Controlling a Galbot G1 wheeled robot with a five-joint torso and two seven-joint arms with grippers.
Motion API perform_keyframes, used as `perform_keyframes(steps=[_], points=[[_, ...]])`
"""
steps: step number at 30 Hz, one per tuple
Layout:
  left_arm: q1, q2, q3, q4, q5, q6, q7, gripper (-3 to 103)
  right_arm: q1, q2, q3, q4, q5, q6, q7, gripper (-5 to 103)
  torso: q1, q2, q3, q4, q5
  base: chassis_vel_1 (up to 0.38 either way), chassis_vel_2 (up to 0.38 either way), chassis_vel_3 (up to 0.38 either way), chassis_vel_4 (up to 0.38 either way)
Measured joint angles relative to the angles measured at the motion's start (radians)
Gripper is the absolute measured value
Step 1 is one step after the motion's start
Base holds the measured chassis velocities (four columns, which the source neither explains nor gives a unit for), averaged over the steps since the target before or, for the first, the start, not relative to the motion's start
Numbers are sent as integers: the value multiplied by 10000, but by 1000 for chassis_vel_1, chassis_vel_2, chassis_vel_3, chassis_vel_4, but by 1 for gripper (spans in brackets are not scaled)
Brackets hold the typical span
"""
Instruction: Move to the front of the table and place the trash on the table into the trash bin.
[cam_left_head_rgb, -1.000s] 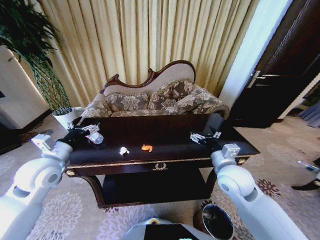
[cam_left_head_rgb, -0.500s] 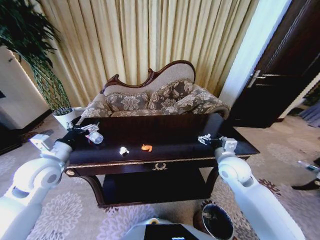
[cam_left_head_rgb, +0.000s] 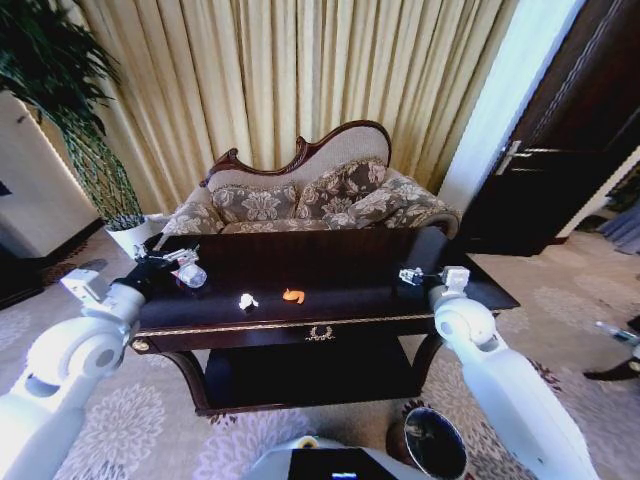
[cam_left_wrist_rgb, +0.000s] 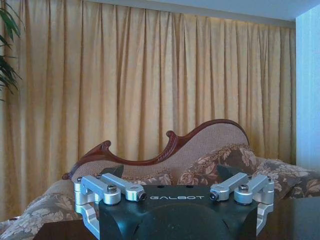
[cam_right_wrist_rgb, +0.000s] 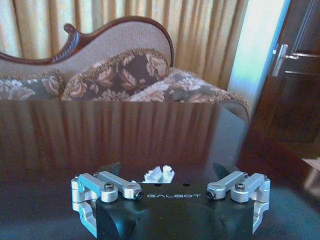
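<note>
The dark glossy table (cam_left_head_rgb: 330, 318) stands straight ahead. On its front half lie a crumpled white scrap (cam_left_head_rgb: 247, 300) and, just right of it, an orange scrap (cam_left_head_rgb: 293, 295). My left gripper (cam_left_head_rgb: 172, 262) (cam_left_wrist_rgb: 170, 172) hovers over the table's left end, open, with nothing between its fingers. A clear rounded thing (cam_left_head_rgb: 191, 275), seemingly the bottle, stands on the table well below it. Over the table's right end my right gripper (cam_left_head_rgb: 408, 274) (cam_right_wrist_rgb: 167, 169) is open too, with a small pale shape (cam_right_wrist_rgb: 159, 174) on the glossy top just beyond it. The trash bin (cam_left_head_rgb: 432, 442) sits on the floor at the lower right.
A patterned sofa (cam_left_head_rgb: 310, 200) stands behind the table, before gold curtains. A potted plant (cam_left_head_rgb: 125, 225) is at the back left and a dark door (cam_left_head_rgb: 545, 170) at the right. Patterned carpet surrounds the table, which has a lower shelf (cam_left_head_rgb: 300, 370).
My right arm has come down close to the table top, its wrist turning as it went. The left arm, the scraps and the view itself have stayed put.
</note>
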Motion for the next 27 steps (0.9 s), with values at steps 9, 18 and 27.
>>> perform_keyframes(steps=[9, 18, 27], points=[[-9, 12, 56, -17, 3, 0, -8, 100, 127, 147, 16, -301, 453, -172, 538, 100, 0, 0, 0, 0, 1, 0, 0, 0, 0], [-59, 111, 91, -13, -33, 16, -23, 100, 129, 233, 0, -379, 504, -168, 895, 94, 0, 0, 0, -1, 1, 0, 0, 0, 0], [-75, 102, 196, -14, -35, 20, -28, 100, 50, 252, -9, -388, 315, -98, 932, 61, 0, 0, -1, -1, 0, 0, 0, 0, 0]])
